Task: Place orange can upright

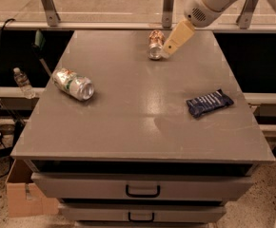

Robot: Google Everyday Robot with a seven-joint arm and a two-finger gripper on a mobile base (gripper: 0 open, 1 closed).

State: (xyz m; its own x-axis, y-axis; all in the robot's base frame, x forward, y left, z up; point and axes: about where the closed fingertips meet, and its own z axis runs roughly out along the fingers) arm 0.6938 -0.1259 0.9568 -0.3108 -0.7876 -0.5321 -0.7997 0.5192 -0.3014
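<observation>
The orange can (155, 44) lies on its side near the far edge of the grey table (128, 113), its silver end facing me. My gripper (176, 38) comes down from the upper right on a white arm. Its cream-coloured tip sits just right of the can, close to it or touching it. The can is not held.
A silver can with a green-and-white label (73, 83) lies on its side at the left of the table. A dark blue snack bag (209, 103) lies at the right. A railing runs behind the table. Drawers are below the front edge. A cardboard box (21, 194) stands on the floor at left.
</observation>
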